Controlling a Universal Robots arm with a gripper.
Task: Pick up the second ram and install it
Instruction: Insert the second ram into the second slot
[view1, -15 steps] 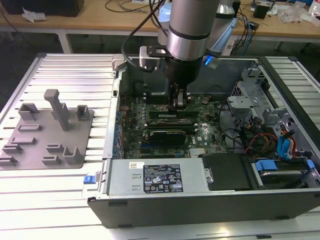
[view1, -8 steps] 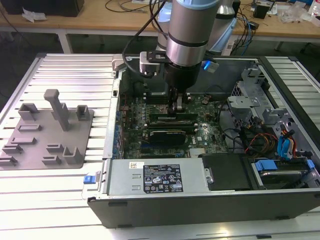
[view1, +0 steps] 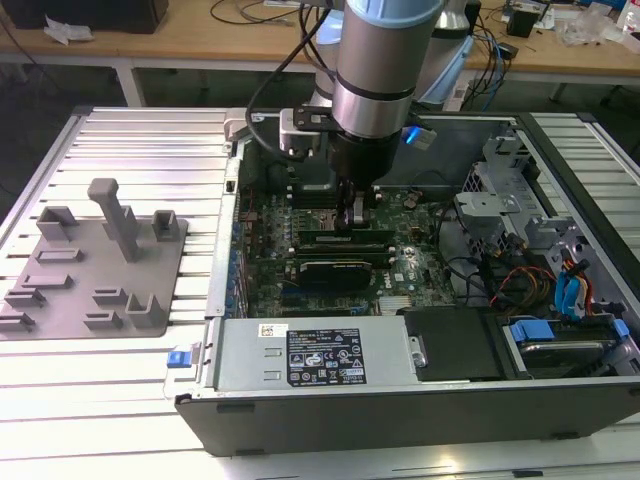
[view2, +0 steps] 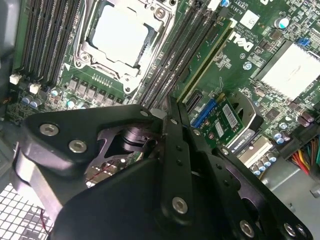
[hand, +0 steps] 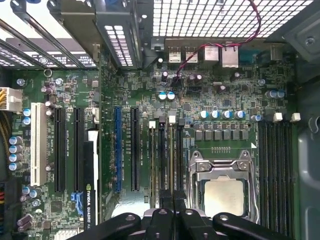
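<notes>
**Claw narrow at the seated green stick**

Exterior view: the arm (view1: 385, 60) reaches straight down into the open computer case (view1: 400, 410), which lies on the slatted metal bench (view1: 130, 150). The claw (view1: 352, 222) hangs over the motherboard (view1: 410, 260), its tip down at the memory slots. The second ram (view1: 330, 238) shows as a long greenish strip lying along those slots right under the claw, just beside the black graphics card (view1: 335, 270). On the exterior view's left, well apart from the case, the gray holder plate (view1: 100, 285) sits on the bench.

Second wrist view: the claw (view2: 172, 105) is narrow, and its two black fingers (view2: 170, 150) stand side by side with barely a seam between them. The second ram (view2: 205, 60) stands on edge in a slot near the CPU socket (view2: 122, 35), one end of it at the fingertips. I cannot tell whether the fingers pinch the stick or only meet it.

First wrist view: the claw (hand: 173, 196) points along the slot rows beside the CPU socket (hand: 225, 195). The second ram (hand: 171, 155) runs as a pale line in one slot and ends at the slim gap between the fingertips.
</notes>
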